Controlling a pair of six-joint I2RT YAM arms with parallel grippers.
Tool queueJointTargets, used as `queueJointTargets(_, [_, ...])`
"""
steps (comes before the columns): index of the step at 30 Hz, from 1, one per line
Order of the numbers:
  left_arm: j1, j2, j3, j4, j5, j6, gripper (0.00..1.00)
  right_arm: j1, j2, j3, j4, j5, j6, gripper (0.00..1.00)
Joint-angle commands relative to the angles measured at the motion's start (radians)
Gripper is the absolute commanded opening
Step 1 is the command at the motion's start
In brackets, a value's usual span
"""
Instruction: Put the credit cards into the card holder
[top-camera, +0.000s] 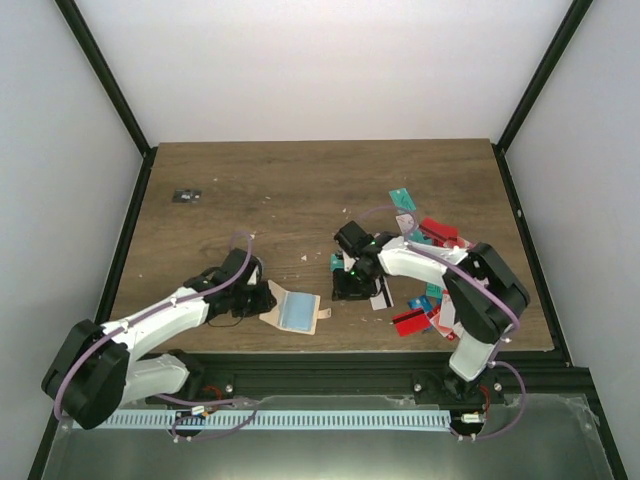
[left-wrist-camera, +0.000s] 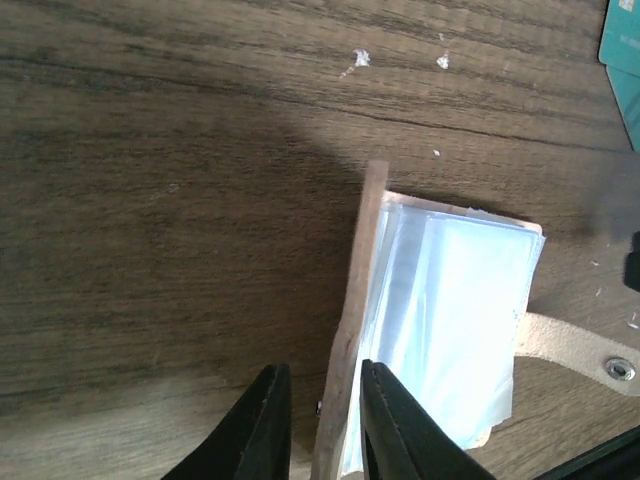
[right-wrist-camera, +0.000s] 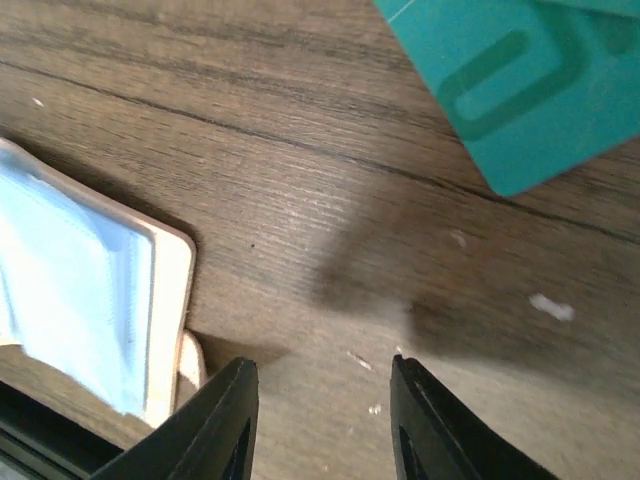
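My right gripper (right-wrist-camera: 318, 425) hangs over the bare wood of the worktop (right-wrist-camera: 250, 150). Its two dark fingers (right-wrist-camera: 215, 425) are parted with nothing between them. The card holder (right-wrist-camera: 165, 290) lies open close to the worktop's edge, pale pockets up inside a tan rim, its tab (right-wrist-camera: 192, 365) just beside one finger. A teal card (right-wrist-camera: 530, 90) lies well apart, farther in from that edge. White specks (right-wrist-camera: 550, 307) dot the wood.

From above, the right arm (top-camera: 470, 290) covers several credit cards (top-camera: 412, 322), and the dark object (top-camera: 186, 195) at far left is too small to identify. The left wrist view crops the card holder (left-wrist-camera: 450, 300) at the bottom; the right wrist view cuts a teal card (right-wrist-camera: 520, 90) off at the top and right.
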Motion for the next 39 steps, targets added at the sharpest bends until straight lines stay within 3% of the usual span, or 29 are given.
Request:
queueJointTargets(1, [0.000, -0.021, 0.039, -0.051, -0.006, 0.001, 0.25, -0.025, -0.096, 0.038, -0.081, 0.044, -0.005, 0.41])
queueJointTargets(11, [0.003, -0.051, 0.149, -0.148, -0.017, 0.041, 0.41, -0.066, -0.277, 0.007, -0.176, 0.103, 0.040, 0.56])
queueJointTargets(22, [0.005, -0.033, 0.340, -0.229, -0.004, 0.110, 0.52, -0.237, -0.402, -0.028, -0.266, 0.201, 0.060, 0.67])
queueJointTargets(27, [0.002, 0.045, 0.394, -0.159, 0.080, 0.129, 0.52, -0.315, -0.413, -0.044, -0.306, 0.265, 0.078, 0.82])
queueJointTargets(39, [-0.090, 0.360, 0.605, -0.087, 0.188, 0.204, 0.50, -0.418, -0.452, -0.122, -0.362, 0.305, 0.183, 0.91])
